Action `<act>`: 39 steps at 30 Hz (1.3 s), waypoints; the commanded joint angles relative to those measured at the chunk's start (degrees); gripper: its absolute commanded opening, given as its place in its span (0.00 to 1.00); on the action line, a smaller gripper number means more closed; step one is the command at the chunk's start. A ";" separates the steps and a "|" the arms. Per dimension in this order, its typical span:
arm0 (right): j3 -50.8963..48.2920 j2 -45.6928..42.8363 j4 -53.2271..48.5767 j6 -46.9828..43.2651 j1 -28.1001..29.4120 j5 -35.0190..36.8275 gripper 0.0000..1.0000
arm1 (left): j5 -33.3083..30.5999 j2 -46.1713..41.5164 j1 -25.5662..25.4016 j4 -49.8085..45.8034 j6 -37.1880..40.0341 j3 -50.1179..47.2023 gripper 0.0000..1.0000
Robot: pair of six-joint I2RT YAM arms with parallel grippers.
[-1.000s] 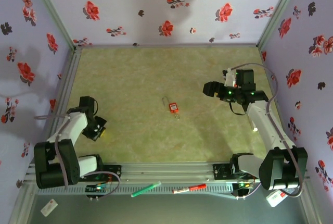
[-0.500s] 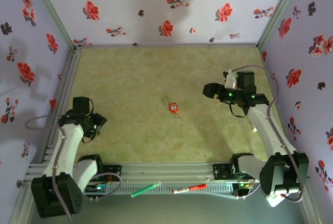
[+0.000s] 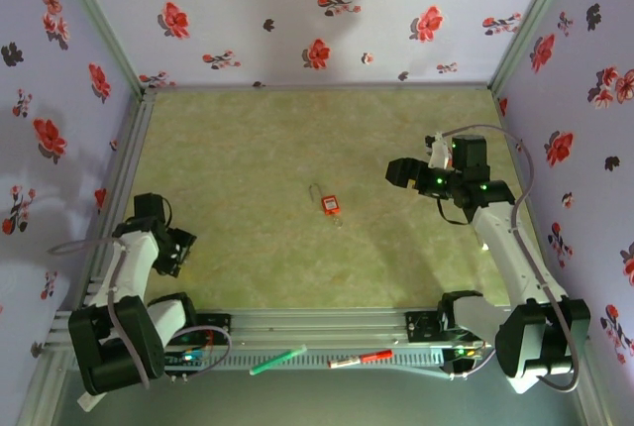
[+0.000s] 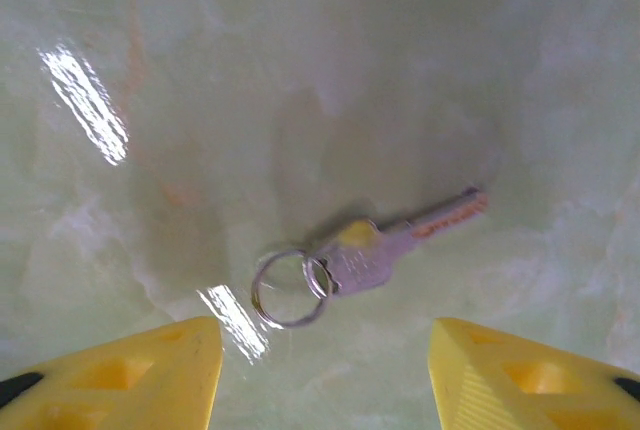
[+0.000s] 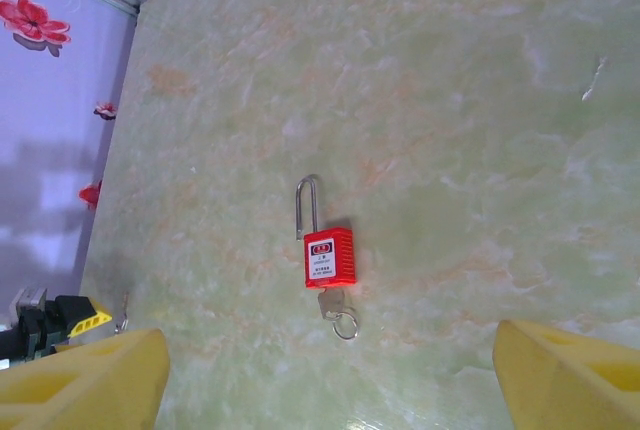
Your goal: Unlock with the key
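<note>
Comparing the overhead views, the left arm has drawn back a little toward the left wall and its wrist has swung round, while the right arm has hardly stirred; the left pincer (image 4: 325,355), shut a second ago, now stands open, its two yellow tips either side of bare table (image 4: 300,70) and gripping nothing; just beyond those tips the key (image 4: 385,250) lies flat on the table, blade pointing up and right, its split ring (image 4: 290,287) nearest the pincer and touching neither tip; I judge the pick-up has yet to be made, so the key is free and the unlocking has not begun; the right pincer (image 3: 399,170) hangs wide open and empty above the table, well apart from the red padlock (image 5: 329,255); that padlock lies flat near the middle of the table, shackle away from the arms and seemingly closed; no tray or box is in play, and the only thing holding another is the padlock, from whose underside what looks like a second small key (image 5: 340,312) with a ring protrudes.
</note>
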 commanded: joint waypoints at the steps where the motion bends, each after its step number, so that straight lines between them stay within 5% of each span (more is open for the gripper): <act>1: -0.75 -0.52 -0.62 -0.36 0.37 -1.16 0.85 | 0.77 0.94 0.78 2.04 -1.03 -1.54 0.54; 10: -0.84 -0.45 -0.61 -0.21 0.48 -0.79 0.85 | 1.97 7.00 1.00 7.78 -0.73 -1.76 0.41; 20: -0.69 -0.46 -0.40 0.04 0.48 -0.37 0.85 | 1.37 9.83 1.04 9.27 1.76 -1.76 0.08; 26: -0.34 -0.19 0.31 0.90 0.83 -0.55 0.85 | 3.76 8.86 0.29 9.64 2.90 -1.37 0.02; 30: -0.60 -0.45 1.71 2.82 1.69 -0.54 0.86 | 5.74 7.03 -6.43 11.29 1.38 1.36 0.00; 39: -3.55 1.49 11.67 15.27 7.07 3.31 0.86 | 7.30 9.72 -30.73 20.25 -4.77 15.90 0.00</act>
